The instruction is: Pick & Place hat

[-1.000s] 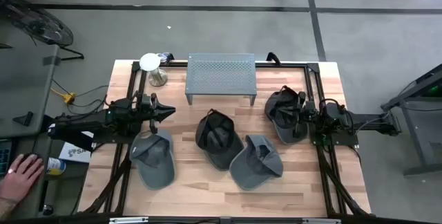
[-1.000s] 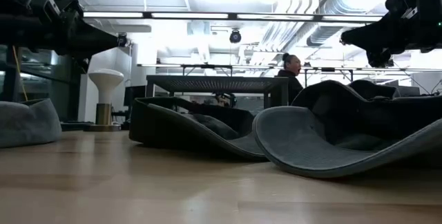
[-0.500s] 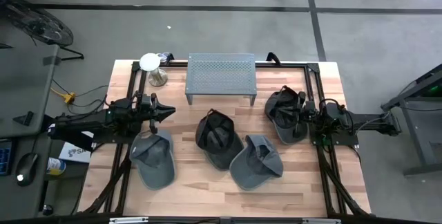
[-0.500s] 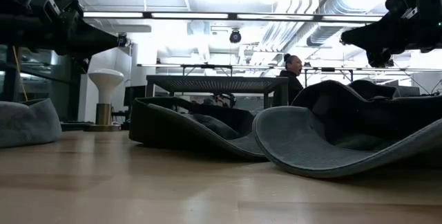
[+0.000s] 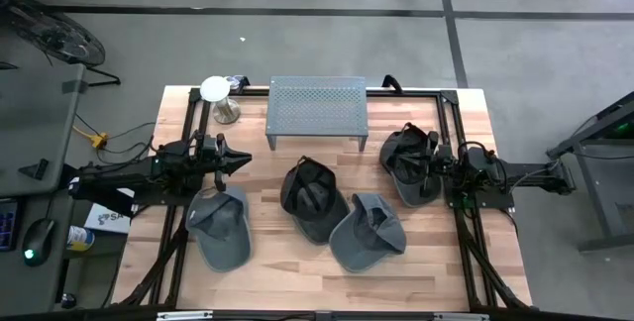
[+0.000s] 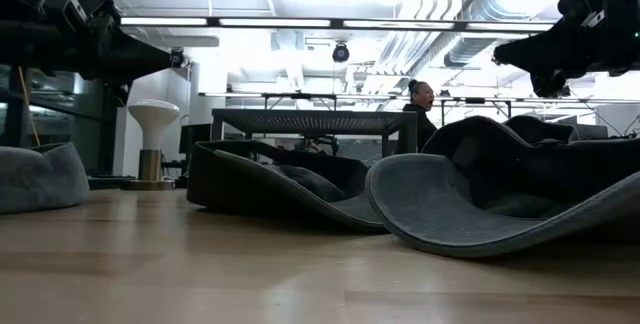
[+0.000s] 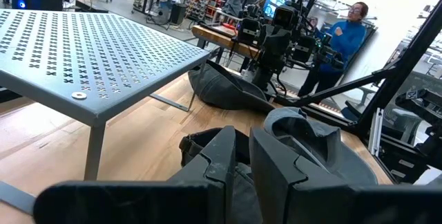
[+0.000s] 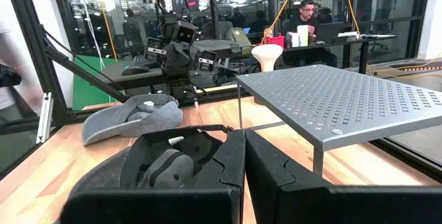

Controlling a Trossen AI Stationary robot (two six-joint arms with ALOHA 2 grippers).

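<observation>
We find four hats on the desk [image 5: 277, 262]: grey hat [image 5: 220, 227], black hat [image 5: 312, 194], second grey hat [image 5: 367, 234], dark hat [image 5: 408, 160]. None is lifted or on the perforated stand [image 5: 317, 106]. The left claw [image 5: 238, 160] and right claw [image 5: 432, 165] hover with fingers together, empty. We judge the task unstarted.
</observation>
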